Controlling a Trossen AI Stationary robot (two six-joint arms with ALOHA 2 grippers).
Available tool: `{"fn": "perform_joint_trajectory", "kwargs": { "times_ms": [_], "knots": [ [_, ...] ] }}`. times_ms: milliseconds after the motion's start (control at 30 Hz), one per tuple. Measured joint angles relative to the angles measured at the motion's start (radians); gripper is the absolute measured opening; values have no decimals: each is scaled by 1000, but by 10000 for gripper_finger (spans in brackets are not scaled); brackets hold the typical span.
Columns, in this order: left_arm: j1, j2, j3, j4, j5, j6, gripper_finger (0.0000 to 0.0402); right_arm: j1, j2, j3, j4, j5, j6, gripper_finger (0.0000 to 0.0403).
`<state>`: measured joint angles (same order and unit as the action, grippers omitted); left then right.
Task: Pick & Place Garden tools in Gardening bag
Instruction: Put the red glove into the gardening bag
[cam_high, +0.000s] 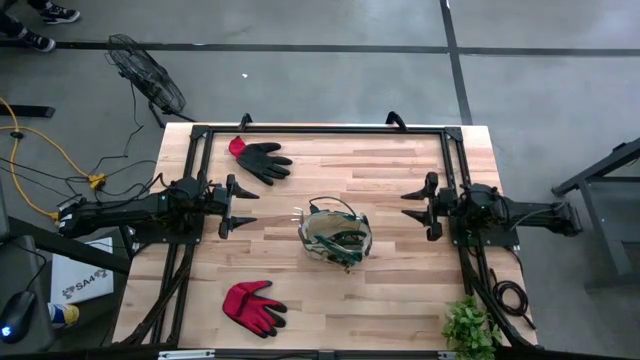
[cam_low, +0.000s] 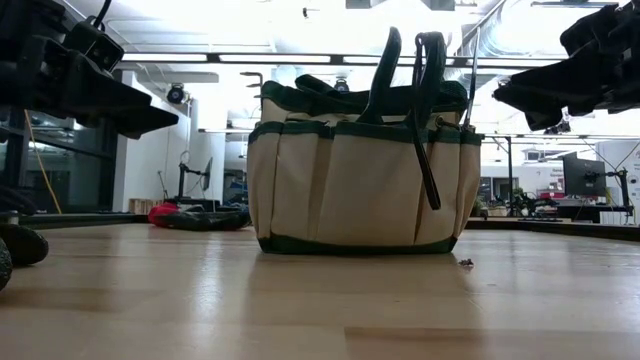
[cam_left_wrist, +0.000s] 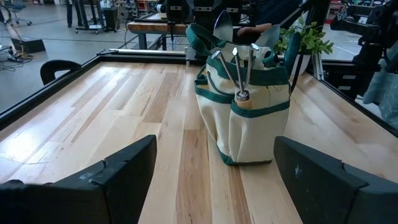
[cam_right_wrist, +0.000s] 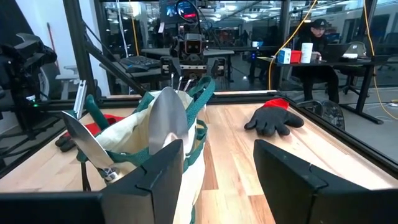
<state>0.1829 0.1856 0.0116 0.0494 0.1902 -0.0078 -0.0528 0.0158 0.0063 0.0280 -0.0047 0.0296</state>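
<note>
The gardening bag (cam_high: 335, 236) stands upright on its base at the table's middle, tan with a green rim. A silver fork (cam_left_wrist: 239, 68) sticks up from its side pocket, and two silver trowel blades (cam_right_wrist: 168, 121) rise from pockets on the other side. A black-and-red glove (cam_high: 262, 158) lies flat at the far left. A red glove (cam_high: 252, 306) lies flat near the front left. My left gripper (cam_high: 240, 205) hovers open left of the bag. My right gripper (cam_high: 418, 205) hovers open right of the bag. Neither touches anything.
A leafy green plant (cam_high: 470, 326) stands at the table's near right corner. A black frame rail (cam_high: 320, 130) runs along the table's edges. Bare wood lies between the bag and each gripper.
</note>
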Motion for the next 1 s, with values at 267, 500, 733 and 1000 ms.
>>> {"fn": "perform_joint_trajectory", "kwargs": {
  "times_ms": [267,500,733,1000],
  "knots": [
    [0,0,0,0,0,0,319,0,0,0,2,2,0,189],
    [0,0,0,0,0,0,319,0,0,0,3,2,0,189],
    [0,0,0,1,2,-52,319,0,0,-1,3,2,0,189],
    [0,7,88,-119,47,-453,319,0,0,-1,4,2,0,189]
  ]
}}
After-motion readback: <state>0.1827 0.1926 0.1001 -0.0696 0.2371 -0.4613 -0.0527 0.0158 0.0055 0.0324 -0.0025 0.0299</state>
